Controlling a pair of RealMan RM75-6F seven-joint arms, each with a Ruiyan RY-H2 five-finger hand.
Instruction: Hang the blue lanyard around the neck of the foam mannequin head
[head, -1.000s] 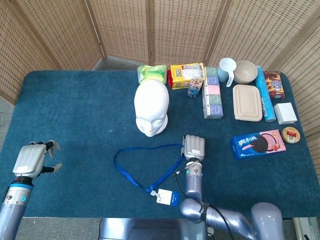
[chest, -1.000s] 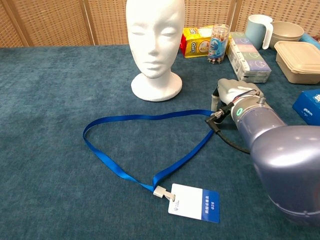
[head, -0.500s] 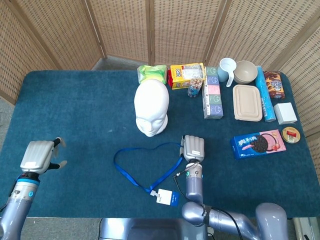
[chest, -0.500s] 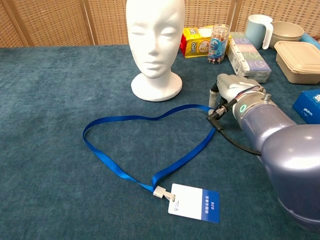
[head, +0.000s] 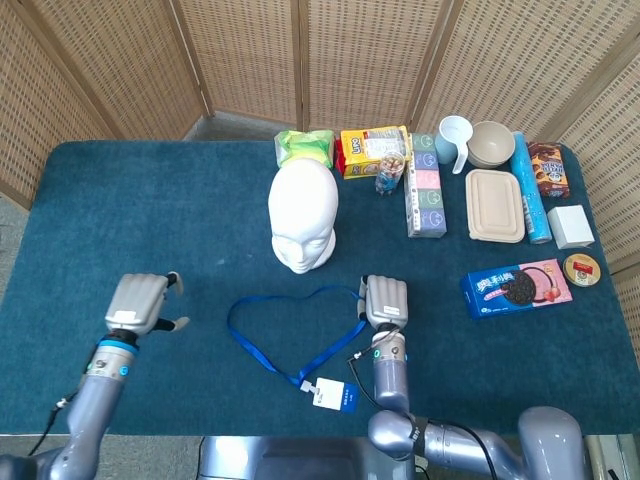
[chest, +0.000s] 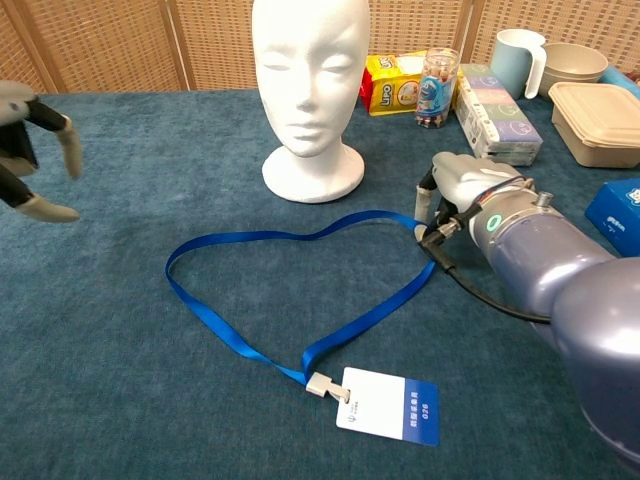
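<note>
Chest view: blue lanyard (chest: 262, 290) was laid looped on the worktop (chest: 120, 400), pinched at one end by right hand (chest: 452, 190). Left hand (head: 137, 301) was held with fingers (chest: 66, 145) apart, empty. Foam mannequin head (chest: 310, 85) was stood upright behind the loop.

The table (chest: 120, 400) wears a matt, napped teal cloth — faintly rough. The foam mannequin head (chest: 306, 90) looks smooth, matt white. The blue lanyard (chest: 250, 345) is flat woven ribbon with a slight sheen, its badge (chest: 388, 404) glossy plastic. The right hand (chest: 462, 190) is smooth silver-grey metal or plastic — the screen (head: 250, 50) behind is woven cane in wooden frames.
</note>
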